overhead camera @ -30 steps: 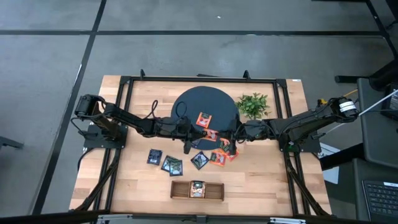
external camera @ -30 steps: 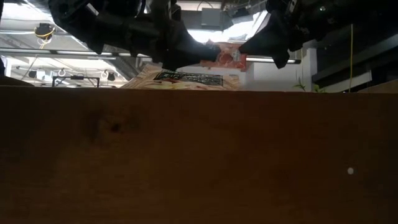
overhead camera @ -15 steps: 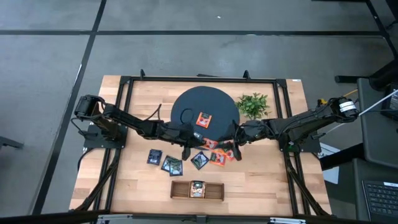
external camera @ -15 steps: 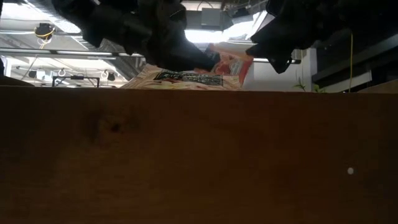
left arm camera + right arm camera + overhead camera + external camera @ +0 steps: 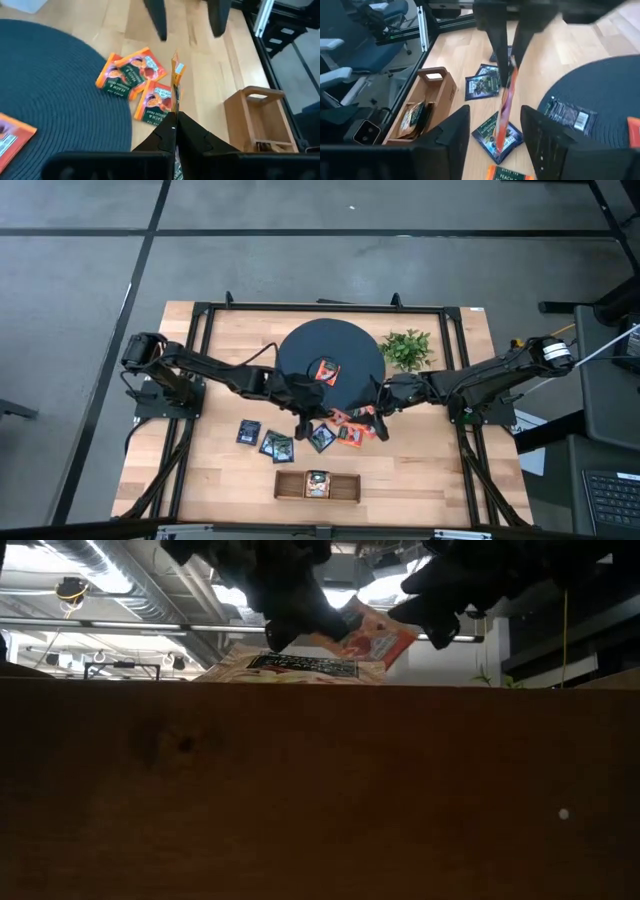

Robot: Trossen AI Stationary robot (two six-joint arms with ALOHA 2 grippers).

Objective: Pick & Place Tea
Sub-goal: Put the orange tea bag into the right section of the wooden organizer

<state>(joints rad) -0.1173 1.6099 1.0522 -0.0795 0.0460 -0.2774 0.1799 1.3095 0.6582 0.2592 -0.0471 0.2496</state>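
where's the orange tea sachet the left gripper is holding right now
In the high view, the orange sachet hangs mid-table in the shut left gripper, at the round dark mat's near edge, by the open right gripper.

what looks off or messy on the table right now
The tea sachets lie scattered and overlapping on the wood instead of in the wooden tray, which holds just a few. An orange sachet hangs edge-on, pinched by the shut left gripper, with the open right gripper straddling it.
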